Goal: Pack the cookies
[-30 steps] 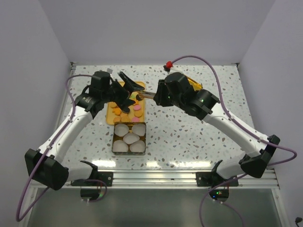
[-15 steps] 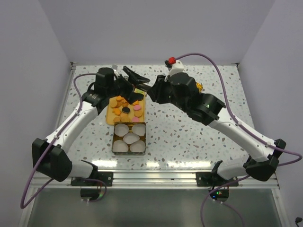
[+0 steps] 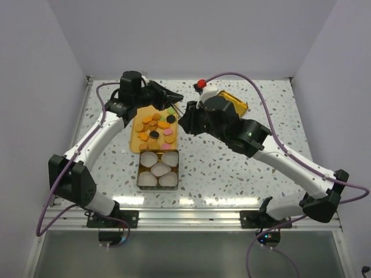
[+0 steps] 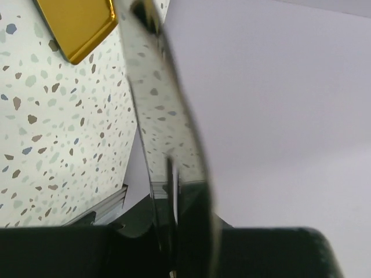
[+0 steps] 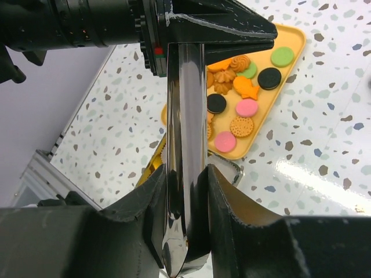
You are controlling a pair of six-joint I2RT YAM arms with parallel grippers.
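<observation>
Now mid-handover: left gripper (image 3: 169,99), right gripper (image 5: 185,191) both clamped on shiny metal tool (image 5: 185,116). Loose cookies (image 3: 155,126) on yellow tray (image 3: 135,145), 12 o'clock of tin (image 3: 139,174). Advice: right releases slowly, only once left grip proves firm.

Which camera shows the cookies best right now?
Top external: the whole spread of cookies on the yellow tray shows, though small. Right wrist shows some close up, the rest behind a shiny metal strip. Left wrist shows none.
</observation>
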